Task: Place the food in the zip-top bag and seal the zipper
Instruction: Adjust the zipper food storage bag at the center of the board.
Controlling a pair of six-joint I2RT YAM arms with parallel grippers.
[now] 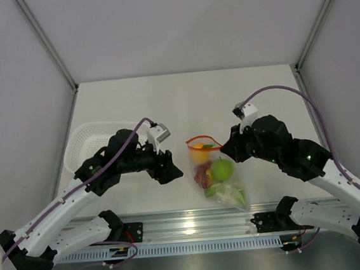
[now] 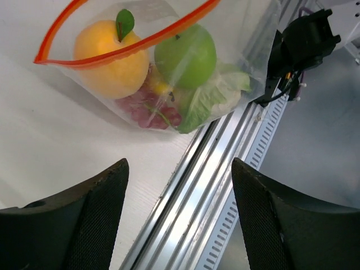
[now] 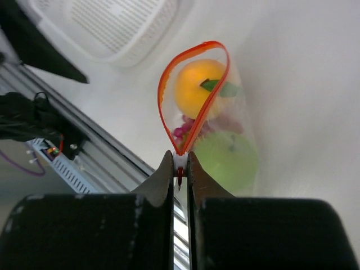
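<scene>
I see the zip-top bag point(image 1: 215, 182) hanging in the air between my arms, the food point(image 1: 221, 168) inside. My left gripper point(image 2: 180, 169) stands wide, with the bag just beyond its fingertips and clear of them. My right gripper point(image 3: 180, 174) pinches one end of the zipper point(image 3: 161, 101), and the bag's mouth gapes.

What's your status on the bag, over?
Left claw open, clear of bag. Right claw shut on zipper end. Fruit inside, mouth gaping. Nothing in the way.
</scene>
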